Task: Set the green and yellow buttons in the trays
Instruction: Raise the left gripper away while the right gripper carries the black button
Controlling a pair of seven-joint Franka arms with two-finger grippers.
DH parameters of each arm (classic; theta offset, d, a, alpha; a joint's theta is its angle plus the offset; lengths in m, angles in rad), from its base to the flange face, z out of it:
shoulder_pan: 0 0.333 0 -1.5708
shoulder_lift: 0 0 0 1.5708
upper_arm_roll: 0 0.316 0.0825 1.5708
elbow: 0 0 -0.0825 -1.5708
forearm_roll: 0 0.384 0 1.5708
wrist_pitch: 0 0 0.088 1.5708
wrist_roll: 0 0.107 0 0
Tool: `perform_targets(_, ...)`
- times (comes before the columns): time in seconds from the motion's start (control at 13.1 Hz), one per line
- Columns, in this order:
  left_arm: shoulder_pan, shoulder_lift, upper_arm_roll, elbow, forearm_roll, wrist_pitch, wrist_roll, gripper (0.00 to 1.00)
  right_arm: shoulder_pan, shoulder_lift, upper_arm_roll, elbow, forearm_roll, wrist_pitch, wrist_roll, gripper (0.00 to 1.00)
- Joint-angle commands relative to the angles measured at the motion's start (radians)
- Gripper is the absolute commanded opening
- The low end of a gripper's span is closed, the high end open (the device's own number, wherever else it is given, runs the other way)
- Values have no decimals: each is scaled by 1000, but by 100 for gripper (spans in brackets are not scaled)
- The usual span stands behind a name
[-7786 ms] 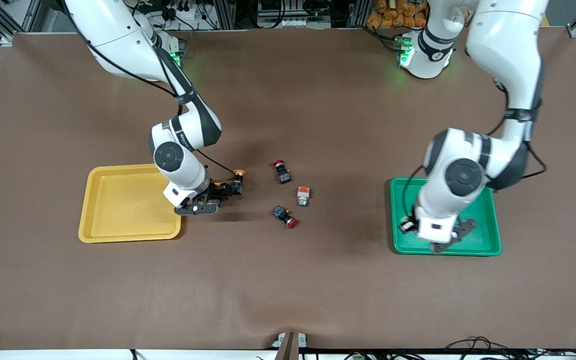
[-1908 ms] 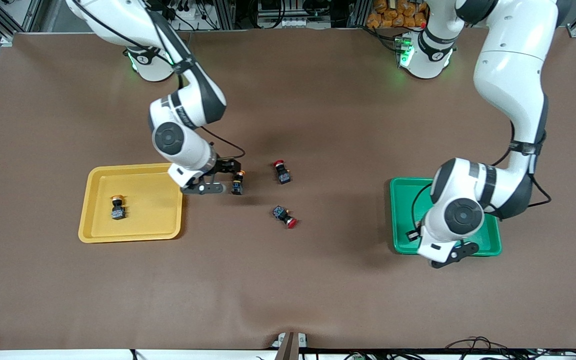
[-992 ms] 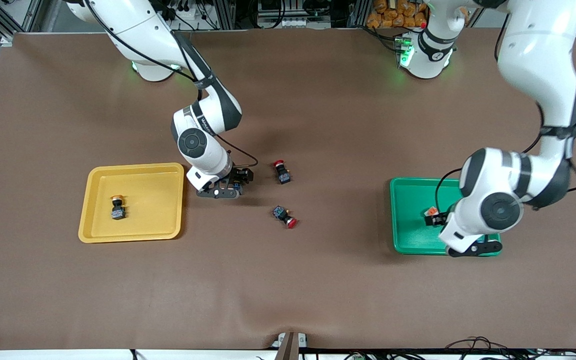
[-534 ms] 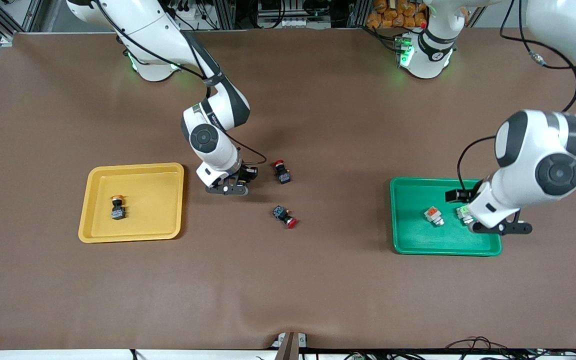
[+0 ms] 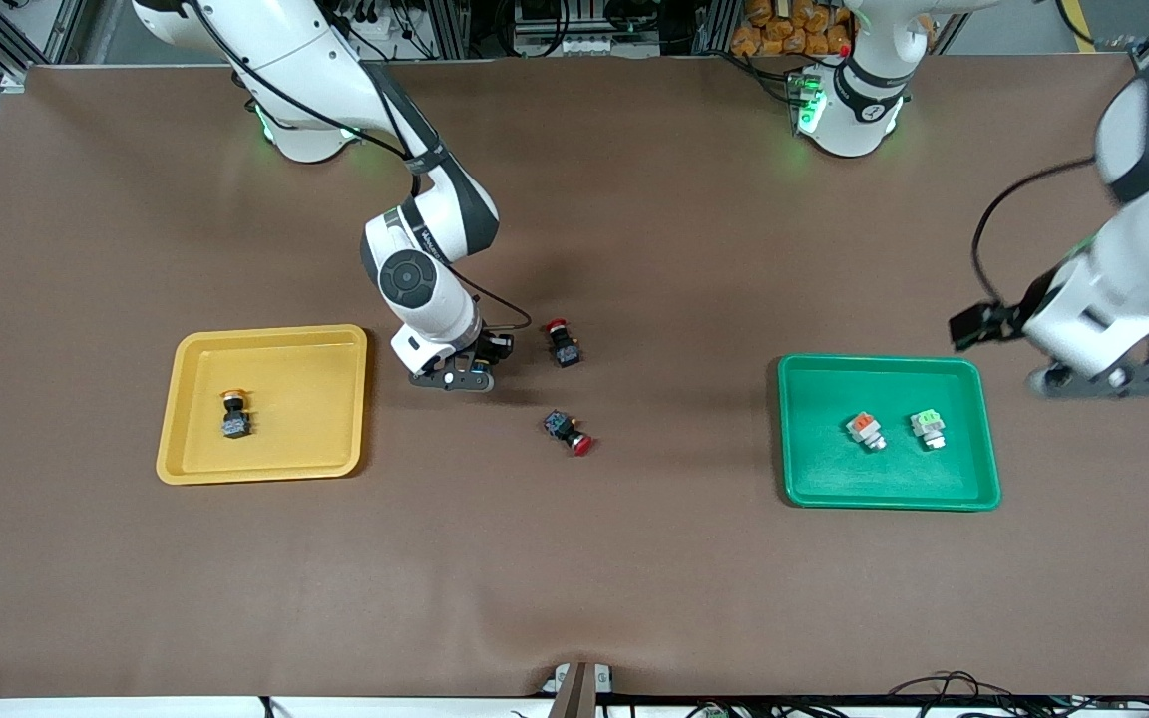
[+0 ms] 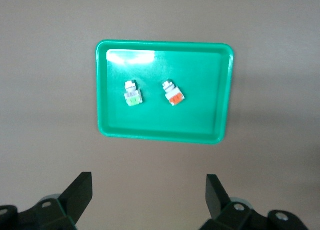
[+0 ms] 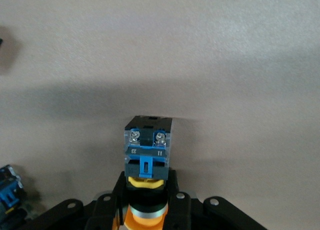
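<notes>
The yellow tray (image 5: pixel 265 459) holds one yellow-orange-capped black button (image 5: pixel 233 413). My right gripper (image 5: pixel 480 365) is low at the table beside that tray, shut on the second yellow-orange-capped button (image 7: pixel 147 152); its fingers (image 7: pixel 172 192) clasp the collar below the cap. The green tray (image 5: pixel 889 489) holds the orange-capped white button (image 5: pixel 864 429) and the light-green-capped white button (image 5: pixel 928 427). My left gripper (image 6: pixel 147 187) is open and empty, high above the table by the green tray (image 6: pixel 162 130), toward the left arm's end.
Two red-capped black buttons lie mid-table: one (image 5: pixel 562 342) close beside my right gripper, one (image 5: pixel 569 432) nearer the front camera. The blue end of one of them shows at the edge of the right wrist view (image 7: pixel 7 190).
My left gripper has risen off the green tray and pulled away toward the left arm's end, leaving both white buttons in it. My right gripper stays at the yellow-capped button.
</notes>
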Motion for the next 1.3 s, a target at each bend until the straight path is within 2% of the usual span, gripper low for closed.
perform_targets(0.0,13,-70,-2,15,-68,-78,21,100,-4,-86,-1,-4,24,-132,3,0)
perform_targets(0.15,10,-115,4,16,-67,-106,11,100,-38,-166,-7,5,18,-279,-25,0)
perform_targets(0.31,11,-116,7,31,-63,-106,17,100,-107,-206,-11,6,12,-355,-165,0)
perform_targets(0.38,13,-124,3,35,-64,-106,21,100,-153,-209,-18,6,-5,-372,-247,0)
perform_targets(0.69,13,-119,6,38,-76,-106,18,100,-363,-250,-32,5,-189,-453,-523,0)
perform_targets(0.84,18,-116,11,38,-72,-106,20,100,-447,-263,-32,5,-201,-481,-670,0)
perform_targets(1.07,-5,-116,23,36,-63,-112,14,100,-487,-243,-32,3,-215,-444,-715,0)
perform_targets(1.22,-134,-118,175,35,-62,-122,17,100,-500,-191,-32,2,-232,-366,-717,0)
